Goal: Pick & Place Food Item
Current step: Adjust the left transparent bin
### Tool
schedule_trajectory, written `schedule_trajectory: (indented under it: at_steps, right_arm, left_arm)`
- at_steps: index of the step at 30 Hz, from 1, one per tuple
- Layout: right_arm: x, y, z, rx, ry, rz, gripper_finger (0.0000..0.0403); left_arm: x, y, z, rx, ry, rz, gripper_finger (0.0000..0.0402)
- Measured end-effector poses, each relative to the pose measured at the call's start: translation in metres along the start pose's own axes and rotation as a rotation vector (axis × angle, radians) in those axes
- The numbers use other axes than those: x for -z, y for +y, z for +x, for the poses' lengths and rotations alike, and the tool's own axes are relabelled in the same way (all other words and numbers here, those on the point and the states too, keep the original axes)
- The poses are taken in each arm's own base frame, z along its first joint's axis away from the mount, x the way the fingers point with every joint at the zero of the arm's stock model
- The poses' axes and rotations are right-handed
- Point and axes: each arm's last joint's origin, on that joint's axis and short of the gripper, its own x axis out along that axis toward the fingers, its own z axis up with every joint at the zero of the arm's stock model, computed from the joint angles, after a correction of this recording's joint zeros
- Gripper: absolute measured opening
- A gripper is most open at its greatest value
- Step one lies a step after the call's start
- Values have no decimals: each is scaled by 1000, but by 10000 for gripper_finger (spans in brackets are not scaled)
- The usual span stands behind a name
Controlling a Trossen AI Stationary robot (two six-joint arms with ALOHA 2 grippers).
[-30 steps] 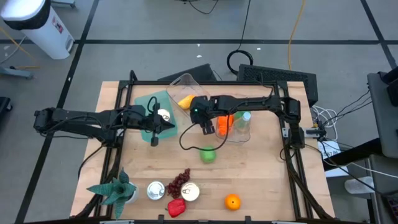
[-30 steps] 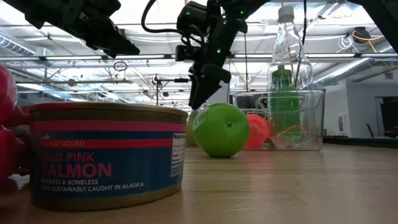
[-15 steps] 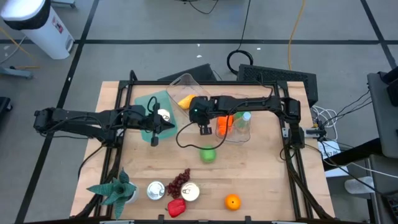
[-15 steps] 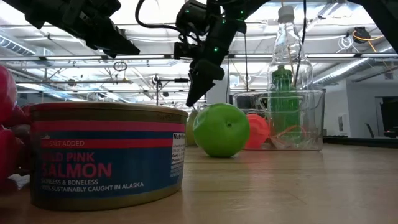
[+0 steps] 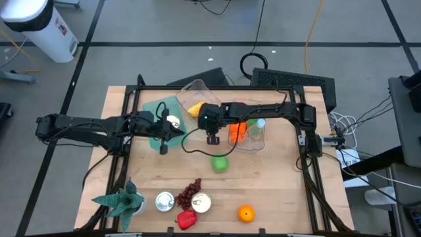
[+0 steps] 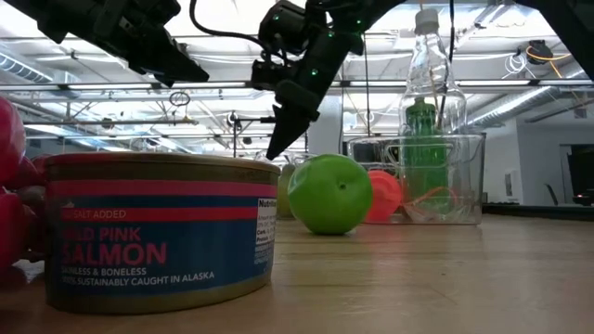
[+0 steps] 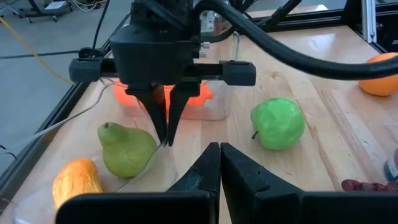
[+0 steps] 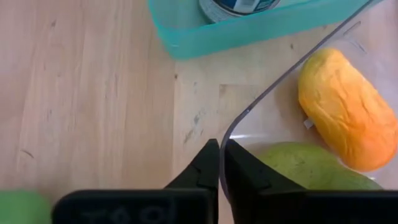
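The right gripper (image 5: 213,139) is pinched on the rim of the clear tub (image 8: 261,93) near the table's far edge. The pear (image 8: 308,167) inside is half hidden. The left gripper (image 5: 162,149) is closed, empty.

Seen from above, the right gripper (image 5: 213,139) hangs over the middle of the wooden counter (image 5: 276,191), just above the green apple (image 5: 220,164). The left gripper (image 5: 162,147) hangs over the teal tray (image 5: 152,108). Along the near edge lie a plant (image 5: 122,200), a can (image 5: 164,201), grapes (image 5: 189,193) and an orange (image 5: 246,213).
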Motion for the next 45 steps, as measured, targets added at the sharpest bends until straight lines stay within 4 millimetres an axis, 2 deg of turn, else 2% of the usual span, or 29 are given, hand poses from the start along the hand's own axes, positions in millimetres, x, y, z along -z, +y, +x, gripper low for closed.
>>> schedule_trajectory:
  at_steps: [10,18,23,28,34,37,42,45]
  right_arm:
    - [-5,1,2,3,-54,148,4]
    - [-13,9,10,-6,-134,151,16]
    - [-19,13,0,2,-164,45,26]
    - [-24,14,-17,5,-200,20,69]
    - [-19,14,-25,-1,-142,-3,131]
    - [-10,12,-38,-8,-60,-49,151]
    - [4,5,-42,-9,67,-94,159]
    - [5,3,-41,22,93,-127,155]
  left_arm:
    - [-1,0,0,-1,-11,-4,21]
    - [-1,0,0,-1,-11,-5,21]
    - [-1,0,0,0,-11,-11,21]
    - [-1,0,0,2,-7,-12,21]
    - [0,0,0,3,-4,-9,21]
    - [0,0,0,4,5,-9,21]
    - [0,0,0,4,1,-4,21]
    - [0,0,0,4,3,-4,21]
